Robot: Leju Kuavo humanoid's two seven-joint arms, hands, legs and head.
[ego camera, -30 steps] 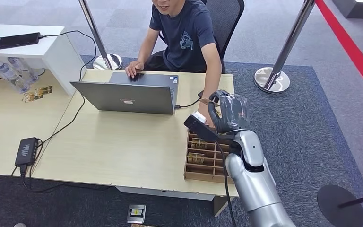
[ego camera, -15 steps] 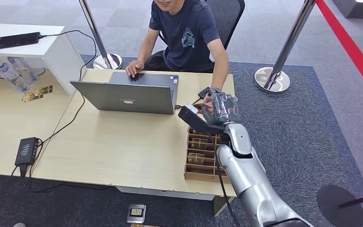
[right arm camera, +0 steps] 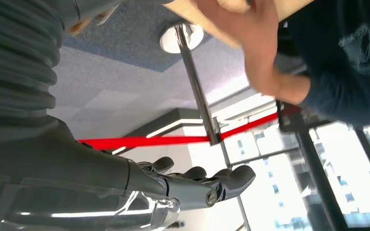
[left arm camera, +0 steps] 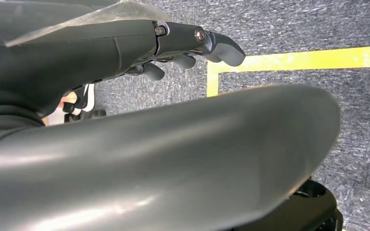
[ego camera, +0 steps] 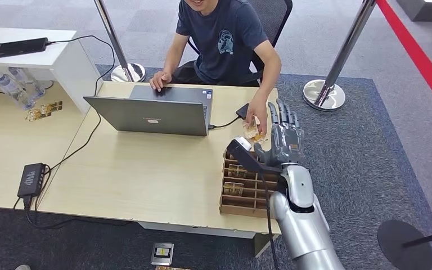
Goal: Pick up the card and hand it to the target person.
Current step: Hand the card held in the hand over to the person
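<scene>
The right hand [ego camera: 284, 138] is raised over the tray's [ego camera: 246, 209] far end with fingers spread wide, holding nothing. The card [ego camera: 252, 133] sits pinched in the person's hand [ego camera: 257, 117], just at the robot hand's 9 o'clock, so the handover looks done. The card appears thin, light and fairly stiff, likely slick-faced; an edge pinch suits it best. More cards stand in the tray's slots. The left hand [left arm camera: 192, 45] hangs by the floor, fingers loosely curled, empty. No writing is legible; the shirt logo [ego camera: 224, 42] is unreadable.
</scene>
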